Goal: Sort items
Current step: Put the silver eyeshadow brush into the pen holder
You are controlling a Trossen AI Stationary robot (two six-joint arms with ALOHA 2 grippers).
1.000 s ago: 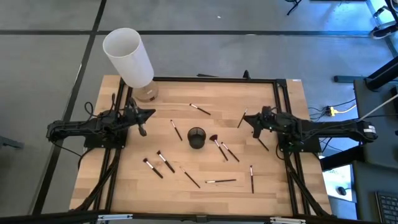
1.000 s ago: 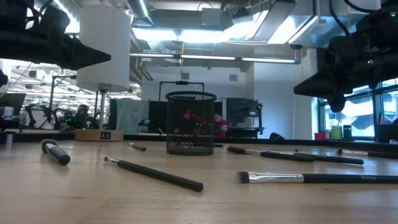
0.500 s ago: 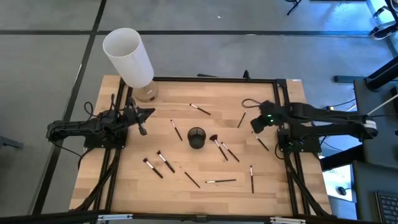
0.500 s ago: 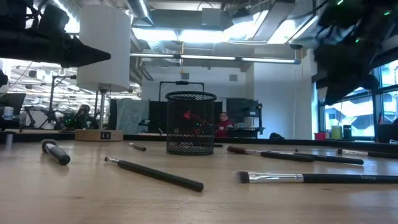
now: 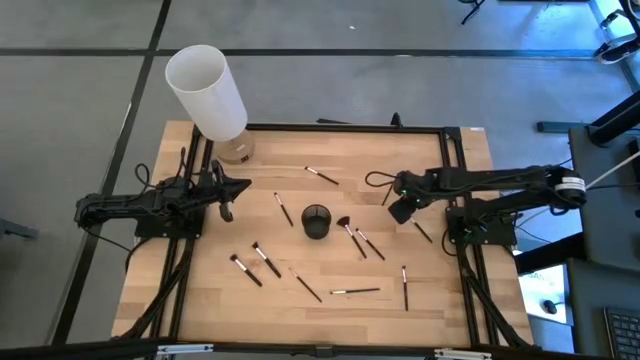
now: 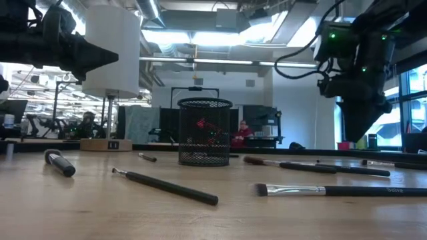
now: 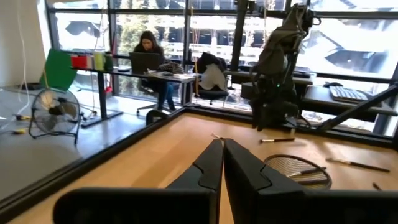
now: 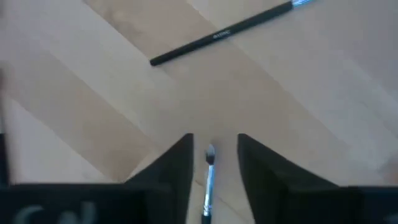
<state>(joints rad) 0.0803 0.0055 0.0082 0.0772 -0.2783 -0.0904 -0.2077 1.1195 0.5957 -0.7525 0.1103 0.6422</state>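
I have the right end effector (image 5: 397, 211), fingers parted and empty, hanging above the makeup brush (image 8: 208, 180) lying on the counter to the right of the mesh cup (image 5: 316, 221), its handle running lengthwise through the gap; the left end effector (image 5: 229, 205) waits clenched, farther off.

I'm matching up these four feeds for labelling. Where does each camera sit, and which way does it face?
High: overhead, straight down on the table; both arms show.
Low: at tabletop height, level across; the mesh cup centre, arms above.
Left wrist: forward past shut fingers towards the cup.
Right wrist: down past open fingers at a brush.
High and low share the cup and scattered brushes.
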